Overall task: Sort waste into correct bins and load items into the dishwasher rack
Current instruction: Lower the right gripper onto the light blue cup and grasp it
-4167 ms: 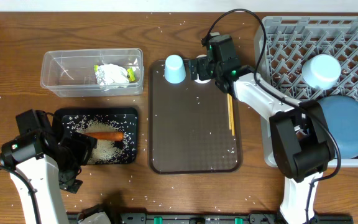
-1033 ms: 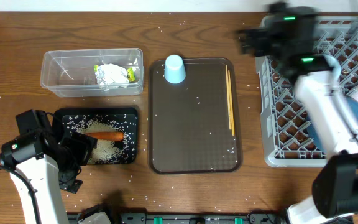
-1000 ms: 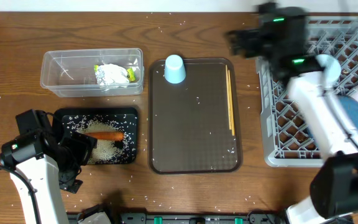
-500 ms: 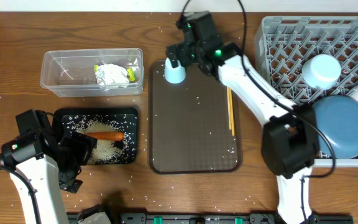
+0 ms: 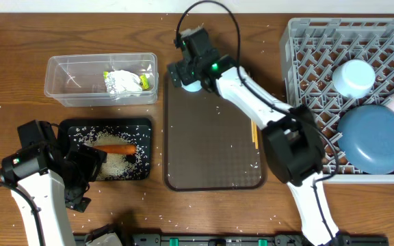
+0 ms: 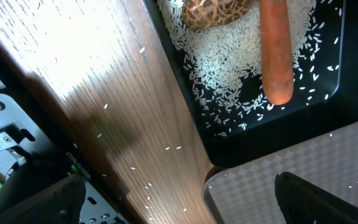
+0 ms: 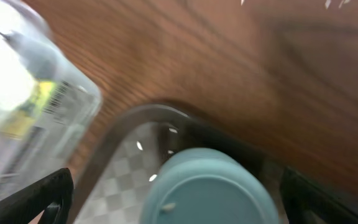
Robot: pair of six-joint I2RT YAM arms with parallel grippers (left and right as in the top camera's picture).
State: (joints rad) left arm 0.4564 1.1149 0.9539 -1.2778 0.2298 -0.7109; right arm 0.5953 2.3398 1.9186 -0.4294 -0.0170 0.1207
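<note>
Glossy brown wooden table [image 5: 19,41]

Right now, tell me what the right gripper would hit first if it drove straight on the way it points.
The light-blue cup. The wrist view shows it straight ahead of the right gripper, between its open jaws, on the brown tray. How far off is unclear.

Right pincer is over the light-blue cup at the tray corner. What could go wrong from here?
1. The light-blue cup appears to stand upside down in the corner of the brown tray, close to the clear tub. A finger of the open right pincer may catch the tray rim or the tub wall.
2. The right wrist view is blurred, so centring is hard to judge. An off-centre close could tip or shove the cup.
</note>
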